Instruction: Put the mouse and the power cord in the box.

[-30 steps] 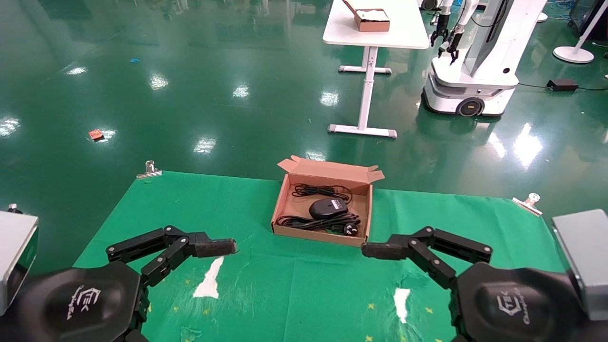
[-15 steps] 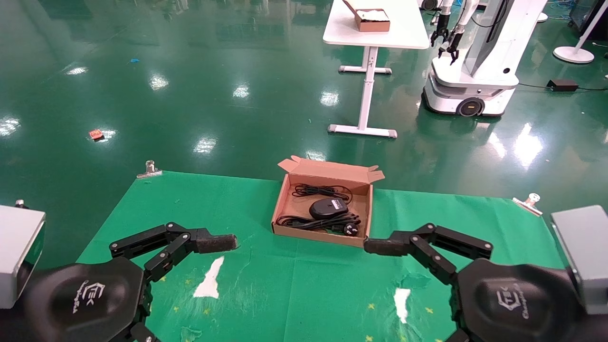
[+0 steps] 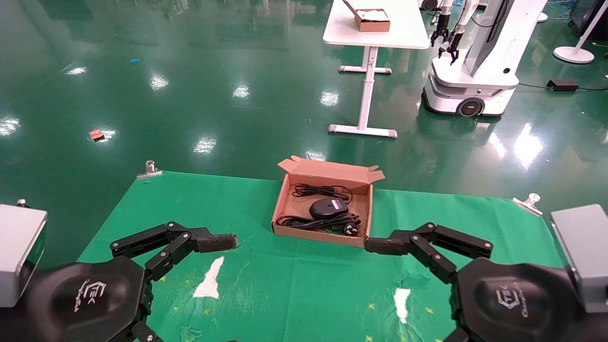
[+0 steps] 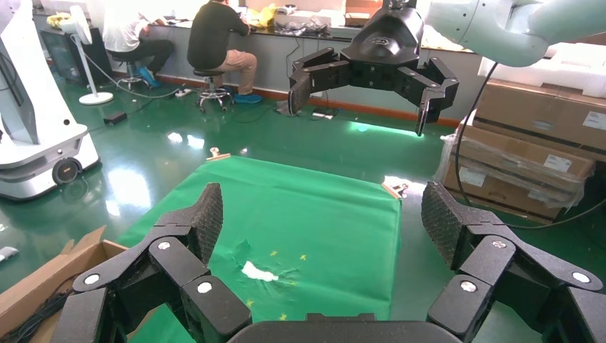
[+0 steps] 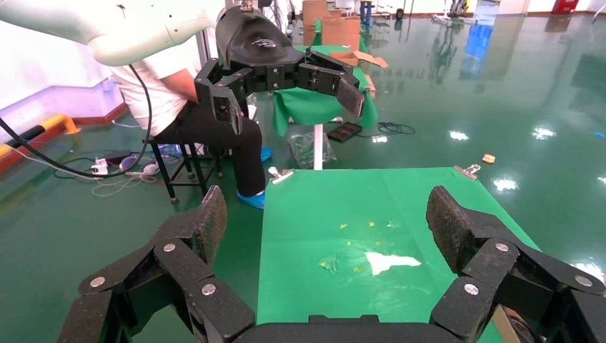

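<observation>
- The box (image 3: 285, 199) sits on the green-covered table (image 3: 228, 209), at its far edge and about midway across, lid flaps folded outward along its far side.
- Inside the box, the mouse (image 3: 327, 208) lies roughly central on the cardboard floor, its pale label facing up.
- The mouse's thin cable (image 3: 320, 191) is coiled in the far part of the box, just beyond the mouse.
- The power cord (image 3: 313, 222) lies in the box too, bundled along the near wall, its pronged plug (image 3: 350, 229) toward the box's right near corner.
- Both items are fully inside the box walls; nothing hangs over the rim that I can see.
- The left end effector (image 4: 321, 229) hovers over the table, near and to the left of the box, fingers spread wide and gripping nothing; in the head view its dark fingertip (image 3: 216, 242) points toward the box.
- The right end effector (image 5: 325, 221) hovers near and to the right of the box, its jaws wide apart and empty; its fingertip (image 3: 380, 245) sits just off the box's near right corner.
- Beyond the box, out on the green floor, stands a white table (image 3: 380, 35) carrying a smaller brown box (image 3: 372, 24) with white contents.
- A white wheeled robot (image 3: 475, 71) stands just right of that white table.
</observation>
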`<action>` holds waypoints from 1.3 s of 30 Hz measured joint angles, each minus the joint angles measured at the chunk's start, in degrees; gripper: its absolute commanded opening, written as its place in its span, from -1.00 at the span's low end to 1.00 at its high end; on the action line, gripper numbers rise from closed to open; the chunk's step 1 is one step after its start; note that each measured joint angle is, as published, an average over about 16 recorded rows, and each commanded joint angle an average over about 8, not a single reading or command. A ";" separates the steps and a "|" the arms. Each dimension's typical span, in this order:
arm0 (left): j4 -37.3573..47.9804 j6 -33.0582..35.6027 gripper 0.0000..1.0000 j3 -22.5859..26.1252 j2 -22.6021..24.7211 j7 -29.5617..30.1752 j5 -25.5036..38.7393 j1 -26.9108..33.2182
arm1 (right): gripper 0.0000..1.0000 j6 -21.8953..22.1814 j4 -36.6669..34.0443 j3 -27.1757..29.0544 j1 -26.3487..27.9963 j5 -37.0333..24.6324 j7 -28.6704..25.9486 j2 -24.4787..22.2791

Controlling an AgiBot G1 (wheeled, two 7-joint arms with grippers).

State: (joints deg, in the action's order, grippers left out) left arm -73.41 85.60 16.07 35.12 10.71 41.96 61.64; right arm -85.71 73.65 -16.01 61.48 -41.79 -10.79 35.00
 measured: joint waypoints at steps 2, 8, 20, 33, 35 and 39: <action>0.01 -0.01 1.00 0.01 0.01 -0.01 0.01 0.01 | 1.00 0.01 -0.01 0.00 0.01 -0.01 0.01 0.00; 0.04 -0.03 1.00 0.03 0.03 -0.02 0.04 0.03 | 1.00 0.03 -0.04 -0.01 0.02 -0.03 0.03 0.01; 0.09 -0.07 1.00 0.06 0.06 -0.02 0.07 0.06 | 1.00 0.04 -0.08 -0.01 0.06 -0.06 0.05 0.01; 0.09 -0.08 1.00 0.06 0.08 -0.02 0.08 0.07 | 1.00 0.03 -0.10 -0.01 0.07 -0.06 0.05 0.01; 0.09 -0.08 1.00 0.06 0.08 -0.02 0.08 0.07 | 1.00 0.03 -0.10 -0.01 0.07 -0.06 0.05 0.01; 0.09 -0.08 1.00 0.06 0.08 -0.02 0.08 0.07 | 1.00 0.03 -0.10 -0.01 0.07 -0.06 0.05 0.01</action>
State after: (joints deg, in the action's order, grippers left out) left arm -73.32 85.52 16.13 35.20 10.69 42.03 61.72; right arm -85.68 73.55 -16.02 61.55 -41.86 -10.74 35.01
